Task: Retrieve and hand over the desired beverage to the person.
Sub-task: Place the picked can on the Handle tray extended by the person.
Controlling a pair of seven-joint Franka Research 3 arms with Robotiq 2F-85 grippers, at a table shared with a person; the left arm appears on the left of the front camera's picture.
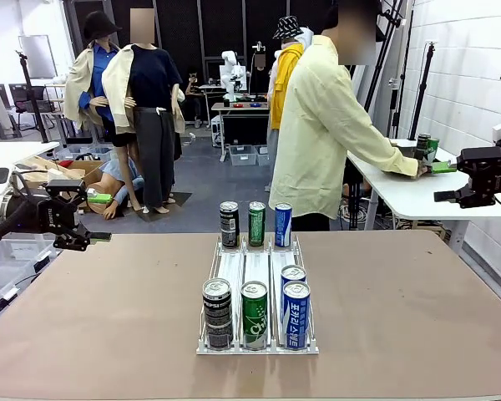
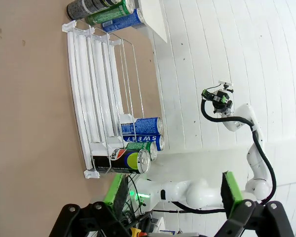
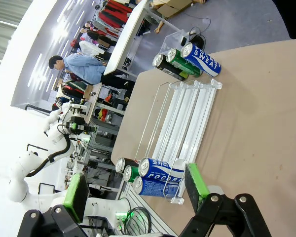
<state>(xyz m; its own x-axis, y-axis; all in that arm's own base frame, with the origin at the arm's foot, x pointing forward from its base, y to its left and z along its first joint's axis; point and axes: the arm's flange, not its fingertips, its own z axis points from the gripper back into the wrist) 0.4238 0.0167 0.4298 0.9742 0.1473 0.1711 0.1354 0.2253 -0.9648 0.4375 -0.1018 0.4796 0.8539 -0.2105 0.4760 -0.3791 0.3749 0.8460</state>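
A white wire rack [image 1: 257, 266] in the middle of the brown table holds the beverage cans. At its near end stand a black can [image 1: 217, 313], a green can [image 1: 254, 315] and a blue can [image 1: 296, 315], with a second blue can [image 1: 292, 277] right behind. Three more cans [image 1: 256, 223], black, green and blue, stand at its far end. The person [image 1: 321, 125] stands beyond the table, turned toward a side table on the right. My left gripper [image 1: 96, 219] [image 2: 172, 185] hovers open off the table's left edge. My right gripper [image 1: 442, 182] [image 3: 135, 185] hangs open at the far right, empty.
A white side table [image 1: 401, 188] at the back right carries a few cans near the person's hands. Clear storage bins [image 1: 8, 259] sit on the floor to the left. Bare brown tabletop [image 1: 108, 317] lies on both sides of the rack.
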